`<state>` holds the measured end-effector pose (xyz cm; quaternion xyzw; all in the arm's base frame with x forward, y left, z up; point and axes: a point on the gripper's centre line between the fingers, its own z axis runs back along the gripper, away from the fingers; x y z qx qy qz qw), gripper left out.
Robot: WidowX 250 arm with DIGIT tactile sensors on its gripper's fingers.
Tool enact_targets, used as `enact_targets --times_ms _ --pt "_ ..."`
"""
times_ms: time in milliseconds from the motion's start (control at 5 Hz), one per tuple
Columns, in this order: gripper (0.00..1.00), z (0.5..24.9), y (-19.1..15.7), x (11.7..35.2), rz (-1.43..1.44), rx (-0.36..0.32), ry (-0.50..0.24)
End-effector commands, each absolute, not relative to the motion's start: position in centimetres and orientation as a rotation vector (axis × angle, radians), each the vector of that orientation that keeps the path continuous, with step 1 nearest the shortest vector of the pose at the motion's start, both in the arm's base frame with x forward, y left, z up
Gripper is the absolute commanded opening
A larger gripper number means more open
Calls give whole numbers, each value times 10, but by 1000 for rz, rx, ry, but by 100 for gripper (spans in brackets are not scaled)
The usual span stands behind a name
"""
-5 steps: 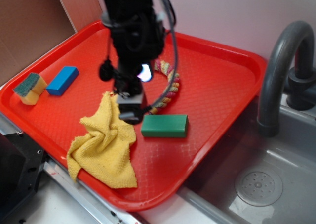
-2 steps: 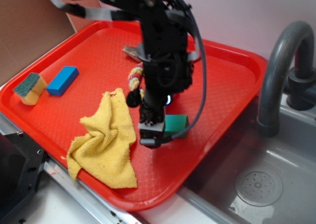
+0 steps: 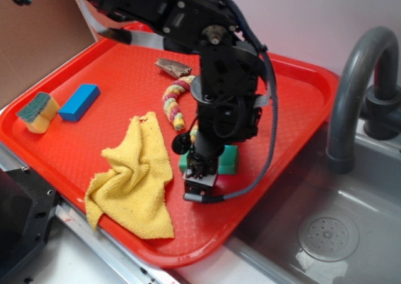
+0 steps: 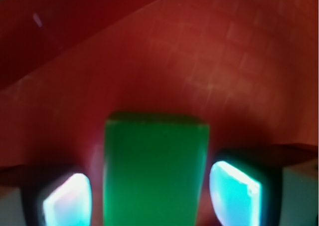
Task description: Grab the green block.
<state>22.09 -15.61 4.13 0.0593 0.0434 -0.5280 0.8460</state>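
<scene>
Plain dark-green block [image 4: 155,171], smooth-faced

green block [image 3: 228,160]: solid dark-green rectangular brick, smooth plain faces. Lies flat on the red tray [image 3: 282,108], right of centre toward the front edge. Exterior view: mostly hidden behind the arm, only its right end plus a sliver on the left show. Wrist view: block [image 4: 155,171] fills the lower centre, long axis running away from the camera, far end square-edged, top face evenly lit, no marks visible.
</scene>
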Motion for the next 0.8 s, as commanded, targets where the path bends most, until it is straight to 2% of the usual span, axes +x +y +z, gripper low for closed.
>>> enact_targets --times_ms 0,200,400,600 --pt "74 43 -165 220 -1168 145 65" --pt "0 43 -164 220 -1167 126 61" --pt "0 46 -162 221 -1134 99 54" --pt "0 95 -137 240 -886 37 1"
